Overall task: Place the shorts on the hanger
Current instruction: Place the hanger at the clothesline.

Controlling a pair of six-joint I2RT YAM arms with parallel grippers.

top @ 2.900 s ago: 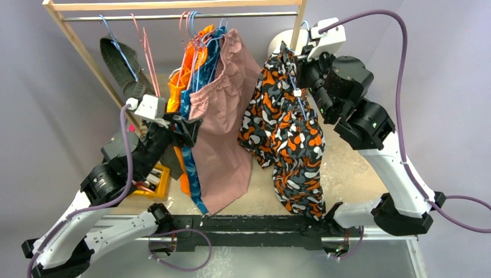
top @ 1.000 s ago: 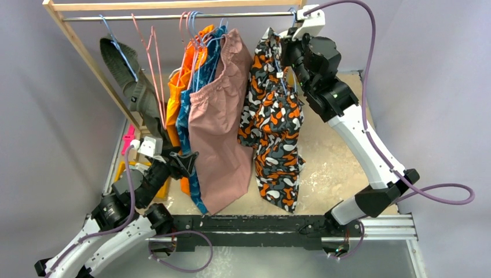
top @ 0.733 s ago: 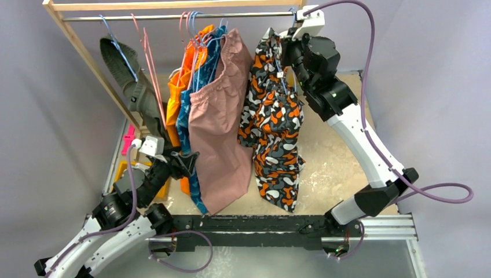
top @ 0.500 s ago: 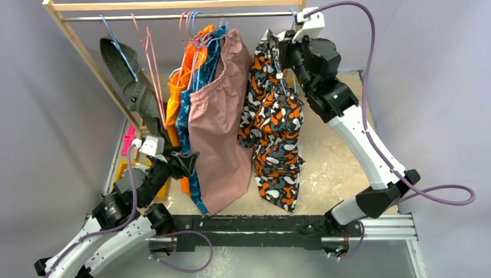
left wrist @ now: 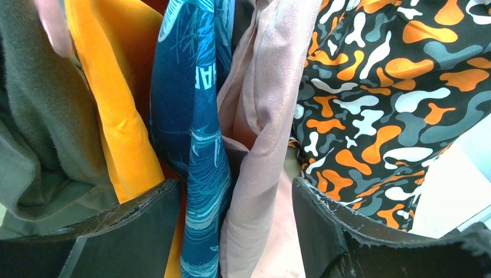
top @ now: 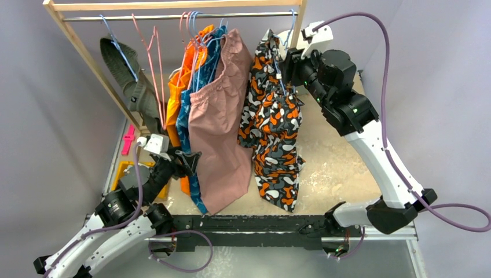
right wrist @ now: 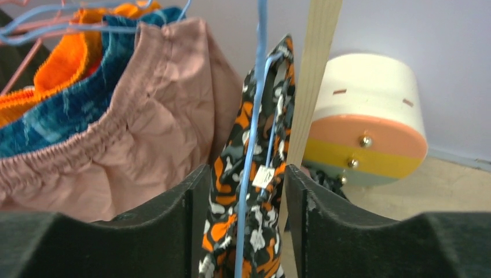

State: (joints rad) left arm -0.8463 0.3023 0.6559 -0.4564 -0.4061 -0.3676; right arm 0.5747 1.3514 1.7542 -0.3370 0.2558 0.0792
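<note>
Shorts (top: pixel 272 121) on hanger (right wrist: pixel 259 69), hooked at rail's (top: pixel 145 17) right end. Right gripper (right wrist: pixel 240 197) there, fingers parted around hanger's wire. Left gripper (left wrist: pixel 234 202) under rail's middle, fingers wide.

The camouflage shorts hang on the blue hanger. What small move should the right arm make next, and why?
Probably draw the right gripper straight back, clear of the light-blue hanger. Its jaws stand open on either side of the wire, not pinching it, and the camouflage shorts hang from the hanger, whose hook seems to sit on the rail. Nothing is left to hold.
</note>
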